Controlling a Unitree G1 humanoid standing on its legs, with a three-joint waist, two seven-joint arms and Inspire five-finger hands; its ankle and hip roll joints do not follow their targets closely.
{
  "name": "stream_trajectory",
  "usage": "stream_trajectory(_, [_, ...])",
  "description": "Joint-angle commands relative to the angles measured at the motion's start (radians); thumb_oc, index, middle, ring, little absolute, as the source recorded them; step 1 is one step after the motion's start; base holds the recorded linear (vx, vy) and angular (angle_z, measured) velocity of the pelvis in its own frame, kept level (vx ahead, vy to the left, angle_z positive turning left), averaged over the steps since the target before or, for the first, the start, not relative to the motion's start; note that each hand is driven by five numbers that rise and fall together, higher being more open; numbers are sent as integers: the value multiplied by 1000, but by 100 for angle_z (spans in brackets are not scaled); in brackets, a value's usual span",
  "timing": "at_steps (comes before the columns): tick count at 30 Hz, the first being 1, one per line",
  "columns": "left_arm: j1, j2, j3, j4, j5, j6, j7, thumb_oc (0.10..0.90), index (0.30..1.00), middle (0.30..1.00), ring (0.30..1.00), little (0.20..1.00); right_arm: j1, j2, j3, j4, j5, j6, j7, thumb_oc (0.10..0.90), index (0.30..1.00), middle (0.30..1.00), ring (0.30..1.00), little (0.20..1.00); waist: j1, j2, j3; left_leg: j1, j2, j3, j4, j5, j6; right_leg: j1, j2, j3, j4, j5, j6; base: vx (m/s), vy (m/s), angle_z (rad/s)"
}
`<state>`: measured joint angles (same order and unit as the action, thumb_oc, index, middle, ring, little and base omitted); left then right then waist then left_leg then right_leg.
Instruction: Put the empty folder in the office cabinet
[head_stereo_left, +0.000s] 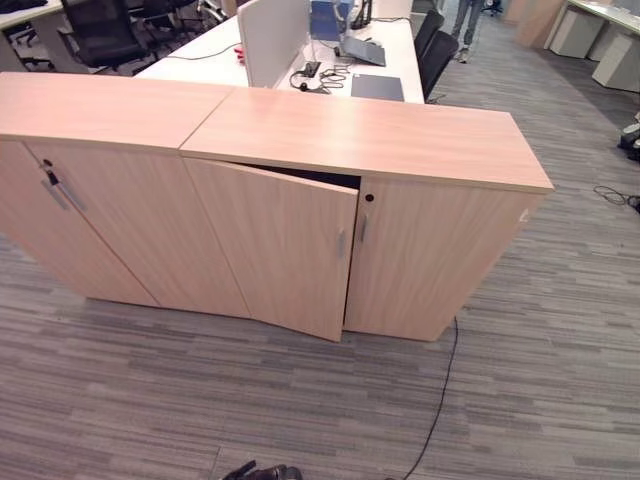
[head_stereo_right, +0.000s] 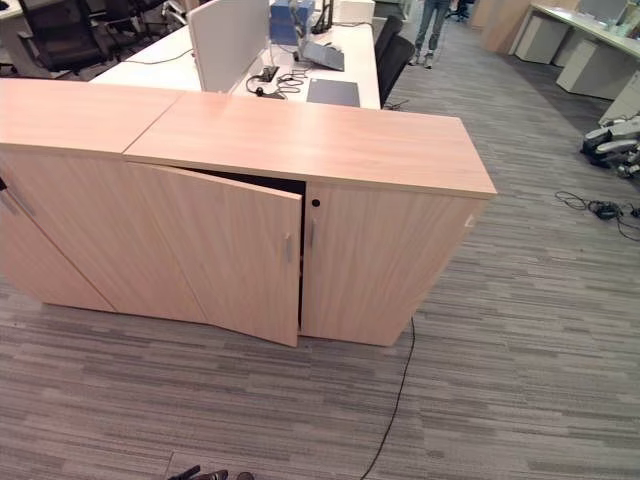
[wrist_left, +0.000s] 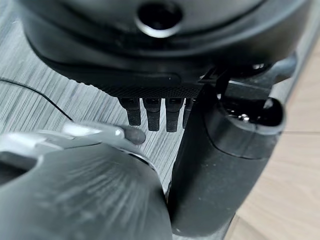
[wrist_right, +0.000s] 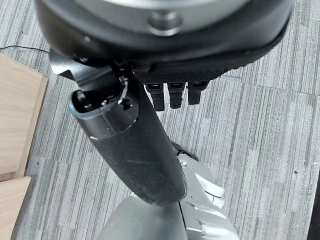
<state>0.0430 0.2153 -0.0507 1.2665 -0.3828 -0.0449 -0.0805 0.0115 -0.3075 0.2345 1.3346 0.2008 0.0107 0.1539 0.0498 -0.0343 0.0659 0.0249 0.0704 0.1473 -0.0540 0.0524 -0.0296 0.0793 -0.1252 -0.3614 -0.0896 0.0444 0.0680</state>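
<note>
Both hands are hanging empty over the carpet, fingers straight and relaxed.
Left hand (wrist_left: 200, 165) and right hand (wrist_right: 135, 150) are pointing down at the grey carpet (head_stereo_left: 520, 380), each holding nothing. Ahead of me, the office cabinet (head_stereo_left: 365, 135) is standing with its left door (head_stereo_left: 275, 250) swinging ajar and its right door (head_stereo_left: 430, 260) sitting flush. Behind the cabinet, a white surface (head_stereo_left: 385, 60) is carrying a dark flat folder (head_stereo_left: 377, 87); I cannot tell whether it is the empty one.

Wooden cabinet (head_stereo_left: 300, 200) on grey striped carpet (head_stereo_left: 300, 400)
</note>
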Motion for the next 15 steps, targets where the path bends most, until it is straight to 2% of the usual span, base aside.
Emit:
stream_trajectory(1, [-9, 7, -20, 26, 117, -39, 51, 800, 900, 900, 900, 900, -45, 52, 15, 9, 65, -24, -1, 800, 900, 900, 900, 900, -2, -16, -53, -25, -32, 13, -32, -36, -10, 11, 48, -51, 7, -75, -2, 46, 72, -3])
stream_trajectory(5, [0, 15, -33, 15, 146, -50, 66, 800, 900, 900, 900, 900, -22, 56, -5, 31, 80, -24, -10, 800, 900, 900, 900, 900, -9, -16, -60, -19, -37, 20, -33, -48, -6, 13, 43, -49, 2, -69, 8, 23, 40, 0])
stream_trajectory(9, [-11, 16, 8, 3, 71, -50, 68, 800, 900, 900, 900, 900, -6, 58, -22, 48, 96, -21, -8, 800, 900, 900, 900, 900, -17, -14, -67, -13, -41, 26, -33, -56, 0, 19, 35, -46, 2, -66, 15, 23, 33, -1])
stream_trajectory(15, [-30, 14, -10, -15, 41, -57, 52, 800, 900, 900, 900, 900, -1, 53, -41, 60, 99, -18, -14, 800, 900, 900, 900, 900, -34, -6, -78, -3, -49, 33, -33, -69, 7, 22, 25, -34, 2, -57, 25, 41, 41, -2])
